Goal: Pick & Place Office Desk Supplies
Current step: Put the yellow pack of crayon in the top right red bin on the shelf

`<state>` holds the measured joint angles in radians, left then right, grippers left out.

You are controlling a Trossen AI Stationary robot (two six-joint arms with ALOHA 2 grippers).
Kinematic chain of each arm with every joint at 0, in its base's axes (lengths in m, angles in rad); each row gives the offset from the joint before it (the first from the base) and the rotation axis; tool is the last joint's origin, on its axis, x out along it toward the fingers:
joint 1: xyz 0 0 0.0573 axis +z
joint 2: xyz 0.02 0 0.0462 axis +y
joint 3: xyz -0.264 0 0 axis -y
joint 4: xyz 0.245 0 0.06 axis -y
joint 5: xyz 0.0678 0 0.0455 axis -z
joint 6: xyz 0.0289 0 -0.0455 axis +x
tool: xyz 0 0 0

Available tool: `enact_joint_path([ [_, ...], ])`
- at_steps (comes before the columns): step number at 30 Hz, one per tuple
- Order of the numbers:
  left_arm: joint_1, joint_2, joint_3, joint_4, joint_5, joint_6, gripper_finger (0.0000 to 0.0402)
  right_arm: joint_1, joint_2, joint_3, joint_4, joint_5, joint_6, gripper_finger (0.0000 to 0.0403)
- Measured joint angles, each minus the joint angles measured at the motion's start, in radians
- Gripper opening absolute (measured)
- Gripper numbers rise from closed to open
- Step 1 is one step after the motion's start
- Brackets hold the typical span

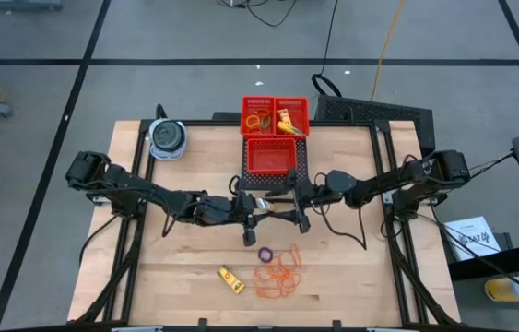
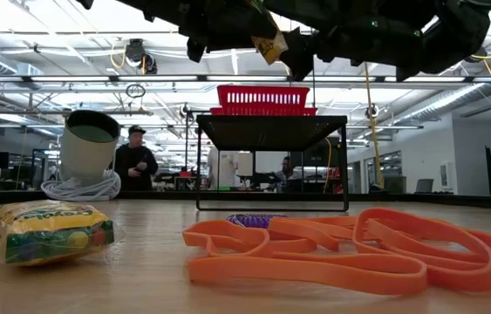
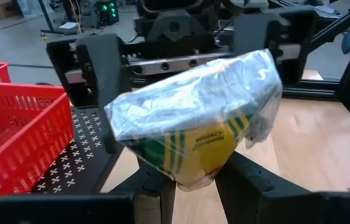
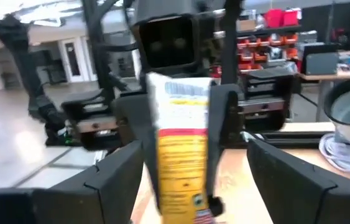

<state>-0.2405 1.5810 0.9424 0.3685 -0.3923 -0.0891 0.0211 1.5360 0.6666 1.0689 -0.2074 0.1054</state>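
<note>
Packet (image 3: 196, 127) clamped in left tool (image 3: 190, 180).

Printing shows, but none of it can be read.
The yellow packet (image 3: 196, 134) carries small green lettering and stripes, too blurred to make out; its other face in the right wrist view has text blocks that are likewise illegible.
</note>
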Motion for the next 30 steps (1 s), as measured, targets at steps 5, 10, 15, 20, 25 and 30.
enact_joint_path([
  [5, 0.000, 0.000, 0.000, -0.007, -0.004, -0.003, 0.0106, 0.008, 0.000, 0.045, -0.111, 0.046, -0.061, 0.0292],
  [10, 0.001, 0.000, 0.000, -0.005, -0.007, -0.006, 0.0106, 0.008, -0.001, 0.113, -0.236, 0.046, -0.069, 0.0284],
  [15, 0.002, 0.000, 0.000, -0.001, -0.008, -0.027, 0.0106, 0.008, 0.000, 0.115, -0.213, 0.045, -0.070, 0.0262],
  [20, 0.002, 0.000, 0.000, -0.003, -0.009, -0.028, 0.0106, 0.008, 0.000, 0.115, -0.213, 0.044, -0.067, 0.0231],
  [25, 0.001, 0.000, 0.000, -0.007, -0.006, -0.027, 0.0105, 0.008, 0.000, 0.115, -0.210, 0.040, -0.066, 0.0210],
  [30, 0.001, -0.001, 0.000, -0.006, -0.005, -0.027, 0.0105, 0.008, 0.000, 0.115, -0.202, 0.041, -0.065, 0.0217],
])
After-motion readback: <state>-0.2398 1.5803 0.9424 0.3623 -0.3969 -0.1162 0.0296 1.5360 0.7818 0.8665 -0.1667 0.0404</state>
